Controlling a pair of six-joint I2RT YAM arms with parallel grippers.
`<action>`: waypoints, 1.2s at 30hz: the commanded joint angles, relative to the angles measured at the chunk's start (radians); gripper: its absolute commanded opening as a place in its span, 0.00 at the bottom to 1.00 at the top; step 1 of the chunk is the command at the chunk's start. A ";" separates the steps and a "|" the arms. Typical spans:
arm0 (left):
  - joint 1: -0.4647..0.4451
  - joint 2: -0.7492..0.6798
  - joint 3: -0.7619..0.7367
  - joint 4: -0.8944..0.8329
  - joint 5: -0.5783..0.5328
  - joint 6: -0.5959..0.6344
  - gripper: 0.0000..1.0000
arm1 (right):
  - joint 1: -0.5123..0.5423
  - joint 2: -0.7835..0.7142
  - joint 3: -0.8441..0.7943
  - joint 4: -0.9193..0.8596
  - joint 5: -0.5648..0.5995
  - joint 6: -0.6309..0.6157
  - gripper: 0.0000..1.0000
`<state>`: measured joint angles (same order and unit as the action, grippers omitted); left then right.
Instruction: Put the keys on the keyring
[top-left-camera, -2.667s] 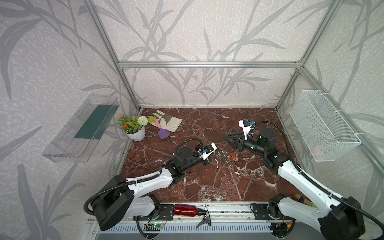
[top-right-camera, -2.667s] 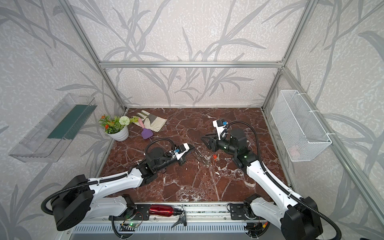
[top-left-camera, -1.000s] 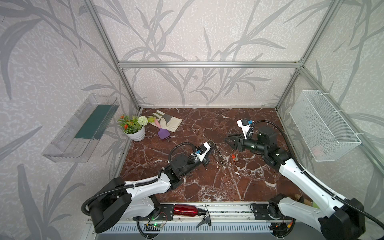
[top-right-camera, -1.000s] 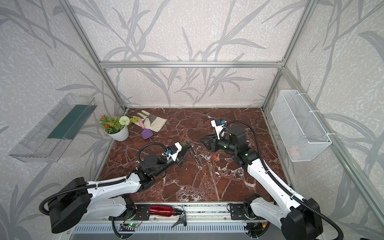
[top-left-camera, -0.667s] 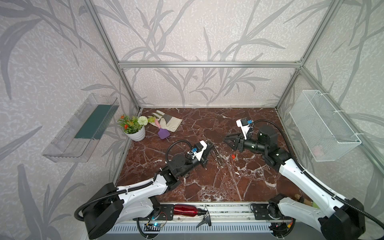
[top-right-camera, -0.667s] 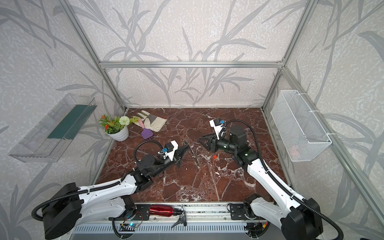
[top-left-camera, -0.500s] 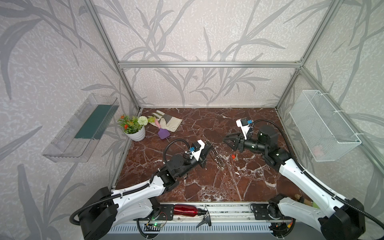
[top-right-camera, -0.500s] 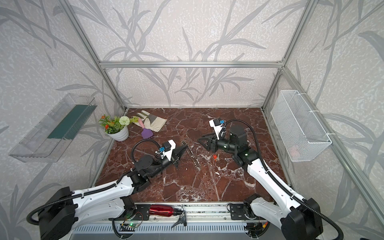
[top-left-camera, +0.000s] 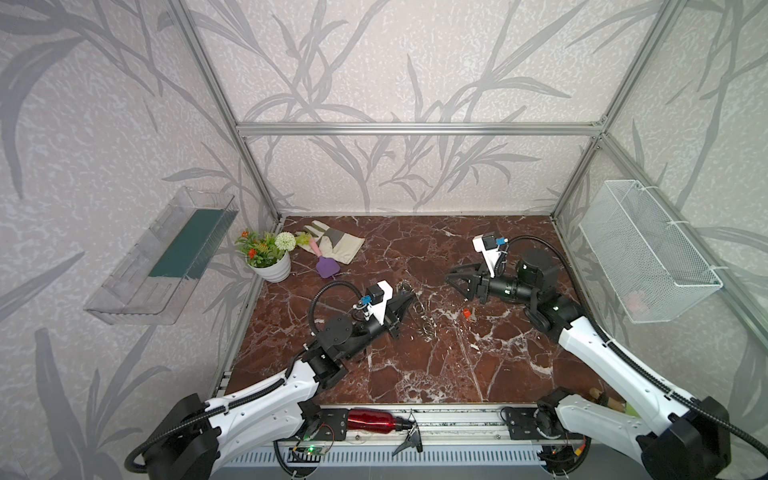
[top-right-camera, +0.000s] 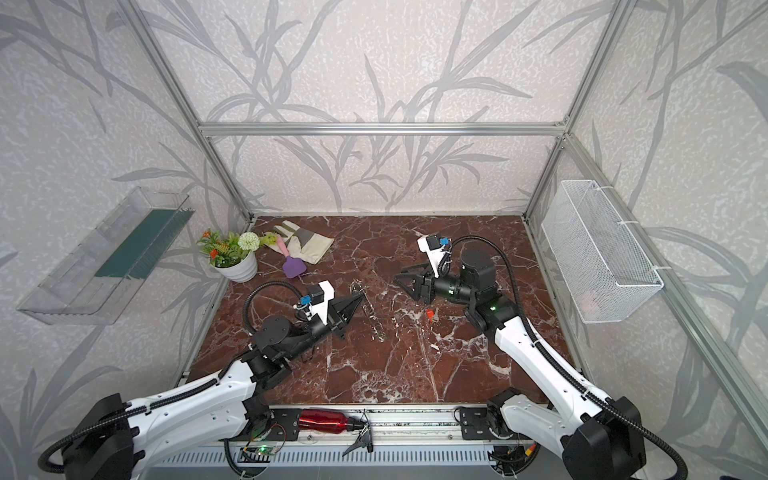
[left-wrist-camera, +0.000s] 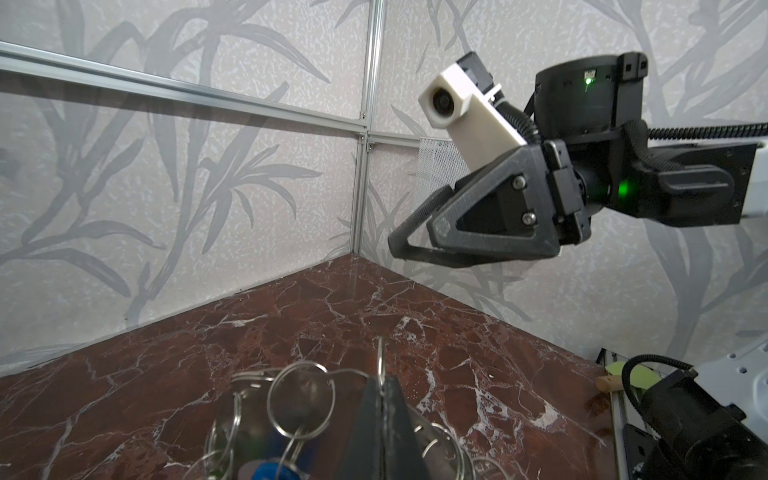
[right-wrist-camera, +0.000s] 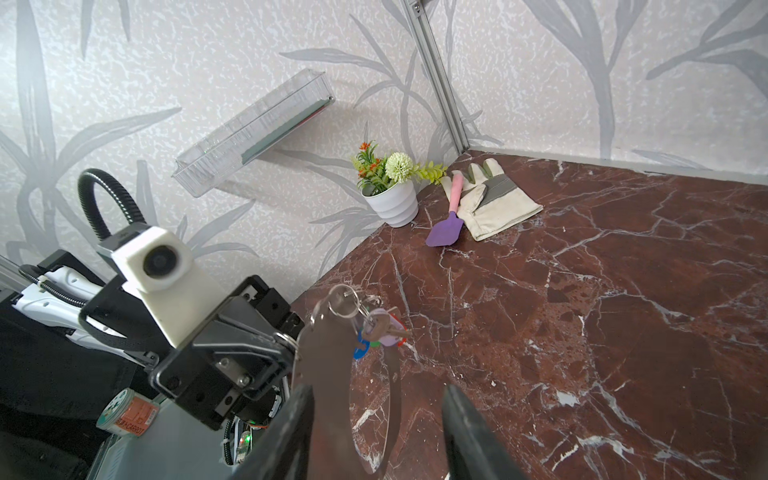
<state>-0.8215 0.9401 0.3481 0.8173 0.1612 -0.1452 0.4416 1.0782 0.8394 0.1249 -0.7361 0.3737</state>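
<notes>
My left gripper (top-left-camera: 409, 293) (left-wrist-camera: 380, 388) is shut on the keyring (top-left-camera: 419, 311) (top-right-camera: 372, 313), which hangs above the marble floor with its split rings (left-wrist-camera: 300, 392) dangling. In the right wrist view the keyring's grey plate (right-wrist-camera: 328, 365) with its oval hole fills the near field. A bunch of keys (right-wrist-camera: 382, 328) with pink, blue, green and red tags hangs from it. My right gripper (top-left-camera: 451, 280) (right-wrist-camera: 378, 436) is open, facing the keyring from the right and just short of it. A red-orange key (top-left-camera: 467, 314) (top-right-camera: 432, 314) lies alone on the floor below the right gripper.
A white flower pot (top-left-camera: 272, 266), a work glove (top-left-camera: 336, 245) and a purple trowel (top-left-camera: 326, 266) sit at the back left. A clear shelf (top-left-camera: 162, 257) hangs on the left wall, a wire basket (top-left-camera: 648, 253) on the right. A red bottle (top-left-camera: 370, 419) lies on the front rail.
My left arm has moved the held keyring left, away from the right gripper. The right gripper has edged slightly left and stayed open.
</notes>
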 joint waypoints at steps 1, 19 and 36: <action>0.005 0.017 0.011 0.097 0.044 0.048 0.00 | 0.004 -0.015 0.032 0.013 -0.020 0.017 0.51; 0.000 0.331 0.021 0.297 0.176 0.538 0.00 | 0.029 -0.017 0.071 -0.225 0.131 0.017 0.50; -0.042 0.201 0.049 -0.056 0.034 0.849 0.00 | 0.046 0.069 0.033 -0.166 0.122 0.051 0.50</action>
<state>-0.8501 1.1645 0.3584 0.7841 0.2291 0.6189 0.4808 1.1408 0.8810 -0.0643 -0.6170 0.4225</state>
